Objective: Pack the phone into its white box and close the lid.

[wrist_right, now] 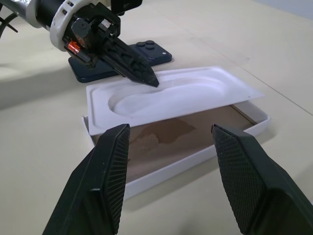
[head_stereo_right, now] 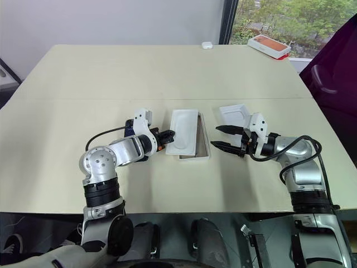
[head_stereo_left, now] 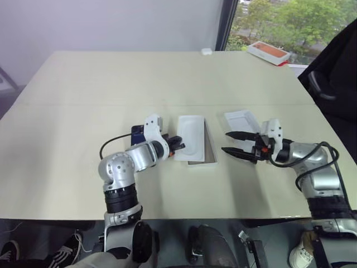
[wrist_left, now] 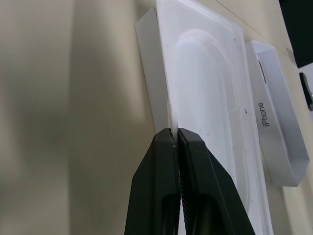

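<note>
The pale beige counter point(head_stereo_left: 83, 111) carries the white box point(wrist_right: 205, 149) near its front middle, brownish floor showing. The dark blue phone point(wrist_right: 146, 51) lies flat just beside the box on the robot's left. The lid point(head_stereo_left: 241, 119) rests to the right, apart from the box. At the far edge lie a flat orange-topped box point(head_stereo_left: 268, 52) and a small white object point(head_stereo_left: 206, 51).
</note>
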### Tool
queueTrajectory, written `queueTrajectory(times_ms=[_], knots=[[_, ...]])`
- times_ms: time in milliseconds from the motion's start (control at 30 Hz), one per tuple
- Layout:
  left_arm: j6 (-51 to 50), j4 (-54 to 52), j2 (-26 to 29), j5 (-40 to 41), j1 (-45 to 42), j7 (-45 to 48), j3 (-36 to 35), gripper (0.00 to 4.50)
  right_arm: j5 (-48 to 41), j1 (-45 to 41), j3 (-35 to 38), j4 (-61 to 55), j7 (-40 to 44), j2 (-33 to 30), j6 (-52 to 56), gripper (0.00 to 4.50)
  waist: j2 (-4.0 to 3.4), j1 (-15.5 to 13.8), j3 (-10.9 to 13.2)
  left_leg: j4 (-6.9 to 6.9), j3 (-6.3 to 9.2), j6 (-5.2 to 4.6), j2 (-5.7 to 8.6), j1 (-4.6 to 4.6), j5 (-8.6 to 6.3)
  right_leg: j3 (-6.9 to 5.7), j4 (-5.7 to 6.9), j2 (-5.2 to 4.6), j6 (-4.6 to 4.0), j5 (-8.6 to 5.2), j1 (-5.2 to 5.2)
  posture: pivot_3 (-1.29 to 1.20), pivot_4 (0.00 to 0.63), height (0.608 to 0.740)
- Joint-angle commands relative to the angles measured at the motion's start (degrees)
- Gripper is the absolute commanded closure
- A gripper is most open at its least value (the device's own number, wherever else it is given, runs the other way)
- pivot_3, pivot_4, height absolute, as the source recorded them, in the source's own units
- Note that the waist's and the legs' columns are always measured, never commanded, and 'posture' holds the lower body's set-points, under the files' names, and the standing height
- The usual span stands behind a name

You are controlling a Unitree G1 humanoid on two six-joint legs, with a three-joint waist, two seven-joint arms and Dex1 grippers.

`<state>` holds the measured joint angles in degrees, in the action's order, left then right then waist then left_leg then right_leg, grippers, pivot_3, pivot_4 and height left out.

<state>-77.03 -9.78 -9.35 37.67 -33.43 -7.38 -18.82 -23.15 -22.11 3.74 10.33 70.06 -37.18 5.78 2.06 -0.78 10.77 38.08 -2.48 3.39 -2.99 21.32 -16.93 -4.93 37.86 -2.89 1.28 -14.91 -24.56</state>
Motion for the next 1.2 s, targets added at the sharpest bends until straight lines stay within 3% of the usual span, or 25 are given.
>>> queueTrajectory(times_ms=[33,200,233,367,733,833,933,1033,1167,1200], knots=[[0.1,0.0,-1.5,0.0,-0.4,0.4,2.0,4.5,-0.1,-0.7,0.5,-1.1,-0.3,0.0,-1.0,1.73,0.0,0.0,0.0,0.0,0.0,0.0,0.0,0.0,0.0,0.0,0.0,0.0,0.0,0.0,0.0,0.0,0.15,0.74],[-0.1,-0.3,-1.9,1.6,-1.2,1.5,1.4,4.5,0.4,-1.0,0.2,-0.9,-0.6,0.5,-1.3,1.73,0.0,0.0,0.0,0.01,0.0,0.0,0.01,0.0,0.0,0.0,0.0,0.0,0.0,0.0,0.0,0.0,0.15,0.74],[-0.1,-0.3,-2.5,2.0,-1.6,1.3,0.8,3.81,0.5,-1.1,0.0,-0.8,-0.7,0.6,-1.4,1.68,0.0,0.0,0.0,0.01,0.0,0.0,0.01,0.0,0.0,0.0,0.0,0.0,0.0,0.0,0.0,0.0,0.15,0.74],[1.0,-0.4,-1.6,0.8,-1.7,1.4,2.6,2.1,0.8,-1.4,-0.3,-0.6,-1.0,1.0,-1.8,1.68,0.0,0.1,0.0,0.01,0.0,0.0,0.0,0.0,0.0,0.0,0.0,0.0,0.0,0.0,0.0,0.0,0.15,0.74],[-0.8,-5.3,4.1,4.5,-3.9,5.0,0.5,2.1,0.2,-2.2,-0.3,-0.4,-2.2,2.3,-0.2,1.68,0.0,0.2,0.0,0.01,0.02,0.0,0.0,-0.01,0.0,-0.01,0.01,0.01,0.0,0.0,0.0,0.0,0.15,0.74],[-0.1,-7.6,8.7,6.2,-2.9,9.3,0.9,2.1,-0.4,-2.7,-0.5,-2.2,-3.6,2.9,3.3,1.68,-0.01,0.2,0.0,0.0,0.02,0.01,-0.02,-0.02,0.01,0.0,0.03,0.02,0.0,0.0,0.0,0.0,0.15,0.74],[6.3,-11.5,17.8,5.6,1.4,18.1,3.3,2.1,0.6,-3.3,-2.4,-6.9,-8.1,4.8,7.4,1.68,-0.06,0.7,0.0,0.0,0.01,0.02,-0.03,-0.05,0.02,0.01,0.06,0.02,0.0,0.01,0.0,0.0,0.15,0.74],[13.6,-13.3,26.2,4.2,6.3,26.8,5.2,2.02,3.0,-3.9,-3.9,-9.5,-13.8,7.2,9.5,2.54,-0.13,1.2,0.0,-0.03,0.05,0.38,-0.11,-0.07,0.21,0.02,0.1,0.09,-0.01,0.0,-0.01,0.0,0.15,0.74],[26.8,-12.4,35.6,0.8,14.4,39.7,5.9,2.02,7.8,-4.5,-7.8,-11.4,-19.9,9.3,12.1,4.44,-0.14,1.4,0.0,-0.01,0.02,0.38,-0.07,-0.07,0.21,0.02,0.11,0.02,-0.02,0.01,-0.01,0.0,0.15,0.74],[30.2,-12.0,36.5,0.6,16.1,42.3,5.4,2.02,8.8,-4.6,-8.5,-11.6,-21.0,9.7,12.3,4.44,-0.14,1.4,0.0,-0.01,0.01,0.27,-0.06,-0.05,0.15,0.01,0.1,0.0,-0.02,0.0,-0.02,0.0,0.15,0.74]])
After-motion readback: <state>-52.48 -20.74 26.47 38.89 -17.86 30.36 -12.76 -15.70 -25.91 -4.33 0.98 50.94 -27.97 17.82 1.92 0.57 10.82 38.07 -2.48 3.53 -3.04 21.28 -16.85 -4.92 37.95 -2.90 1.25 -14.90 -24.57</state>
